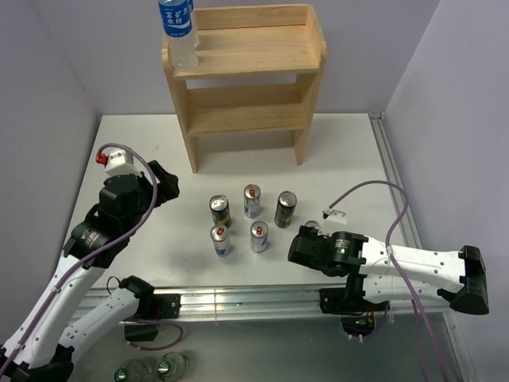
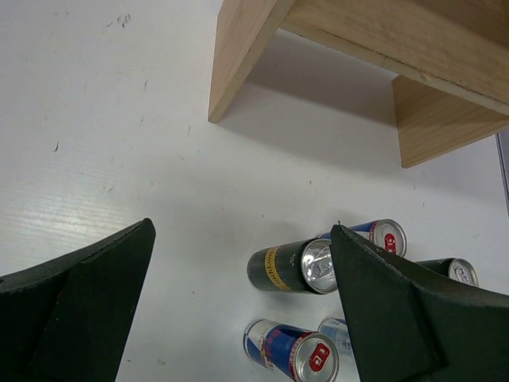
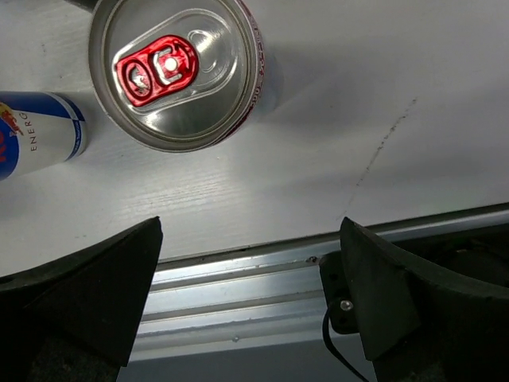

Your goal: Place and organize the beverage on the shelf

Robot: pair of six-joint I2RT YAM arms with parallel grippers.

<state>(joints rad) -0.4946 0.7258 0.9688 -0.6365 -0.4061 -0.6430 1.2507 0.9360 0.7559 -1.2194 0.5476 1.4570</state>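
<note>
At the far edge of the white table point(image 1: 350, 159), close to the back wall, stands the shelf point(image 1: 246, 111). It is pale natural wood with two tiers, solid side panels and a low back rail. Its long axis runs left to right and its open front faces the arms. On the left end of the top tier a clear bottle point(image 1: 180, 32) with a blue label stands upright, its top cut off by the frame. The lower tier holds nothing. Between the shelf and the arms a cluster of slim cans point(image 1: 252, 200) stands on the table, well apart from the shelf. All are upright, long axes vertical, pull-tabs facing up. Three stand in the back row: a dark can with a yellow band point(image 1: 220, 210) on the left, a blue and silver one in the middle and another dark one on the right. Two blue and silver cans stand in front, and one more is partly hidden just beyond the right gripper point(image 1: 296, 248). The left gripper point(image 1: 167, 187) hangs to the left of the cluster with its fingers spread wide and nothing between them. The right gripper sits low by the aluminium rail point(image 3: 238, 278) at the near table edge, also spread wide and holding nothing. A can with a red tab point(image 3: 179, 72) stands just past its fingertips.
</note>
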